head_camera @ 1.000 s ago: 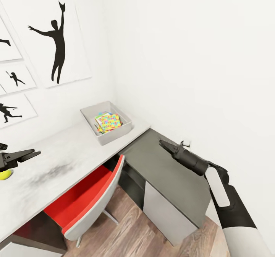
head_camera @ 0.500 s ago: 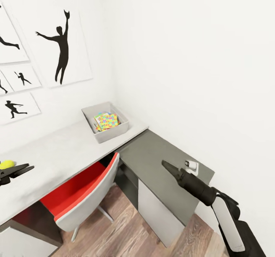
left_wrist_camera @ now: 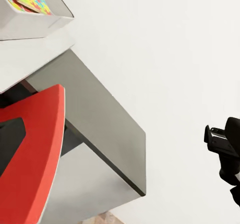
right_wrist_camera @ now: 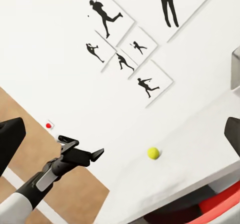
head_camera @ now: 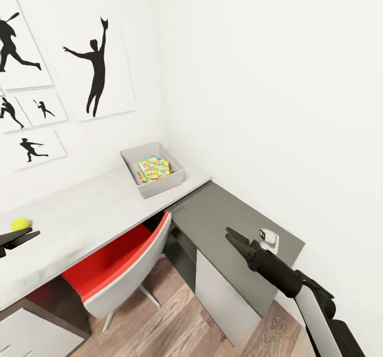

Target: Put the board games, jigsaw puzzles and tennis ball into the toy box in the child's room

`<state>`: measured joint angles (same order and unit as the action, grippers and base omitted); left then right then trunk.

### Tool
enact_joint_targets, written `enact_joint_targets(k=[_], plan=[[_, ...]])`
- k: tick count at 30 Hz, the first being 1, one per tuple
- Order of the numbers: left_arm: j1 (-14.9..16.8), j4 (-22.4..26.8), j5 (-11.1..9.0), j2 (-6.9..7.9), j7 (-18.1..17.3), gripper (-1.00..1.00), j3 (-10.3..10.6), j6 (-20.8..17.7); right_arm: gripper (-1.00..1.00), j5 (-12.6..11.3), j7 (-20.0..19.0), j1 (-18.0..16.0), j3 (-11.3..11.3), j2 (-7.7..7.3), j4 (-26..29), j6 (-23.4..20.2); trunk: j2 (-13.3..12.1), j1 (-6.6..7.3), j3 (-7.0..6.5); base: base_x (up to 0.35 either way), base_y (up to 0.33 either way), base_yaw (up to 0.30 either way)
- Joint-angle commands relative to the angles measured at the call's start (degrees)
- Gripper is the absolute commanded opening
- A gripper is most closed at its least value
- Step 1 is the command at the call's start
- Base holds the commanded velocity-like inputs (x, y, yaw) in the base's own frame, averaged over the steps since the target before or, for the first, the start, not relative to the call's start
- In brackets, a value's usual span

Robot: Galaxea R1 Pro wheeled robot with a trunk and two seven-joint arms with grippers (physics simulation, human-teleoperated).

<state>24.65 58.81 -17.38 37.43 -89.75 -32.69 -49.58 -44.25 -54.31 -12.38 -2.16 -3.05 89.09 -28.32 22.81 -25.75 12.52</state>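
Head view, findings as follows. The toy box (head_camera: pixel 153 174) sits at the far end of the table (head_camera: pixel 90 213), at about 12 o'clock from me, pushed close to the corner of the walls. Inside it lie the jigsaw puzzles (head_camera: pixel 154 168), multicoloured, the upper one resting tilted inside the bin. No board game is identifiable in the bin from here.

The tennis ball (head_camera: pixel 21 223) rests on the pale tabletop at about 9 o'clock, well apart from the toy box. My left gripper (head_camera: pixel 19 236) hangs in the air well short of the ball, on its near side, fingers wide open and holding nothing. In the right wrist view the ball (right_wrist_camera: pixel 153 153) lies loose on the top with the left gripper (right_wrist_camera: pixel 80 151) well short of it. I judge the ball to be the step in hand: it is the one toy in sight not yet binned.

My right gripper (head_camera: pixel 236 240) is held at about 4 o'clock above the lower dark grey end section, fingers wide open, empty; I judge it parked out of the way.

Obstructions: a red-seated chair (head_camera: pixel 125 264) is tucked under the table between ball and bin, below the carrying path. A small white device (head_camera: pixel 269 238) sits on the dark section beside my right gripper. Silhouette posters (head_camera: pixel 101 67) hang on the wall above the table.
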Motion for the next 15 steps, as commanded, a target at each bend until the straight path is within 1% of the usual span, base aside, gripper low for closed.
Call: enact_joint_targets(k=[1,10,15], plan=[[0.1,0.0,0.1,0.01,-0.2,1.00,0.0,-0.6,1.00,-0.4,0.0,0.0,0.0,0.01,0.0,-0.4,0.1,-0.03,0.11,0.000,0.108,0.002],[0.0,0.0,0.1,0.00,-0.2,1.00,0.0,-0.6,1.00,-0.4,0.2,0.0,0.2,0.27,0.0,-0.3,0.1,-0.03,0.08,0.000,0.191,0.012],[-0.1,0.0,0.1,-0.03,-0.2,1.00,0.0,-0.5,1.00,-0.3,0.2,0.0,0.2,0.40,0.0,-0.2,0.1,-0.03,-0.09,0.000,0.060,0.160]])
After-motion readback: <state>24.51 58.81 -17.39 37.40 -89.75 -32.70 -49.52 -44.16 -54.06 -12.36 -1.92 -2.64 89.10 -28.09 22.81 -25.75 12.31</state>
